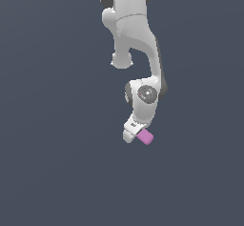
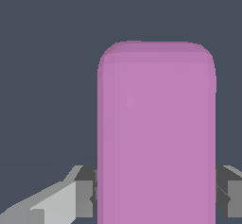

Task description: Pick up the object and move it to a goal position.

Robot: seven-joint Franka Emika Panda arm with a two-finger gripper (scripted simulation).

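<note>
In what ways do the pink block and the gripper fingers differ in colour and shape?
The pink block is pink-purple all over; the gripper fingers are light grey with dark pads. The block is one smooth slab with rounded corners; the fingers are angular and stand on each side of it. Both look plain and matte.

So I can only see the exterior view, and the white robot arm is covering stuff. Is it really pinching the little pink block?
Observer: Yes. In the wrist view the flat, matte pink-purple block with rounded edges sits between the grey fingers, one against each long side.
Operator: Does the block poke out past them?
Observer: It does. Most of its length reaches beyond the fingertips, ending in a rounded end.
Operator: Is anything else near it?
Observer: Nothing in the wrist view, only the plain dark grey background around the block.
</note>
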